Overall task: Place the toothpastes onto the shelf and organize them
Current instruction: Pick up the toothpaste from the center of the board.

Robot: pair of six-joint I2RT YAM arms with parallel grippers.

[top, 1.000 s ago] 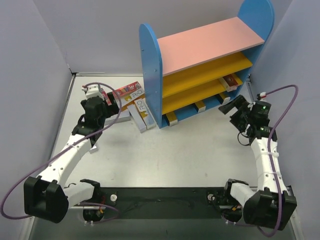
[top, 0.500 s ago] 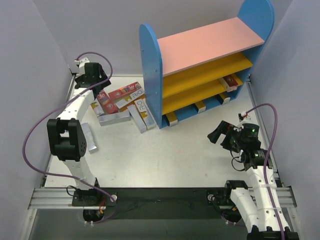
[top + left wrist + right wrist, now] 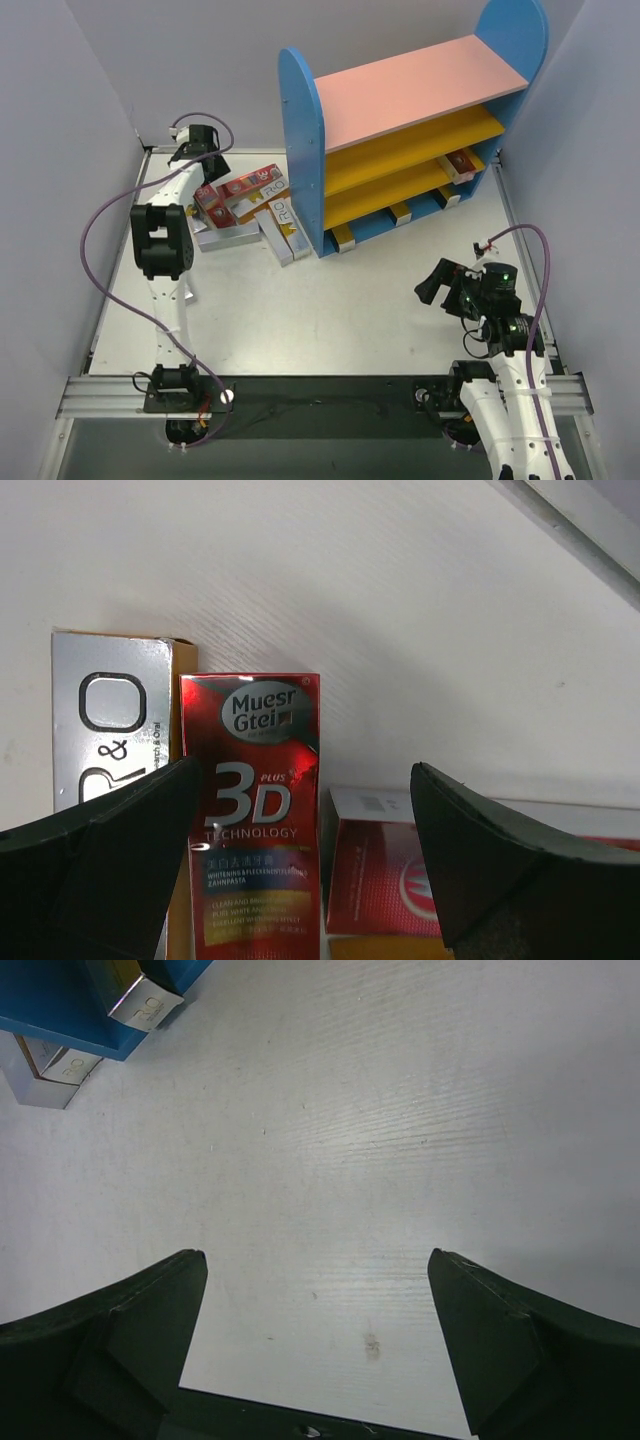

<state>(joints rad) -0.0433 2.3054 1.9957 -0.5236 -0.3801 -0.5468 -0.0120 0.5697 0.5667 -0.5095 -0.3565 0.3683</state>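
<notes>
The shelf [image 3: 305, 140], with blue side panels, a pink top and yellow boards, stands at the back right. A red and white toothpaste [image 3: 462, 163] lies on its lower yellow board, and silver ones [image 3: 343, 238] poke out of the blue base. More toothpastes [image 3: 250, 200] lie piled left of the shelf. My left gripper [image 3: 210, 172] hangs open over the pile's far left end. In the left wrist view it [image 3: 303, 770] straddles a red "3D" box [image 3: 255, 810], without touching it, beside a silver box [image 3: 105, 715] and another red box [image 3: 375, 855]. My right gripper [image 3: 437, 285] [image 3: 317, 1255] is open over bare table.
A lone silver box [image 3: 180, 278] lies by the left wall, partly behind my left arm. White walls close in the table on the left, back and right. The shelf's blue base corner [image 3: 60, 1010] with silver box ends [image 3: 145, 1005] shows in the right wrist view.
My left arm has come down and folded back, carrying its gripper to the pile's far left end. My right arm has drawn back from the shelf toward the near edge. Both grippers stayed open.
</notes>
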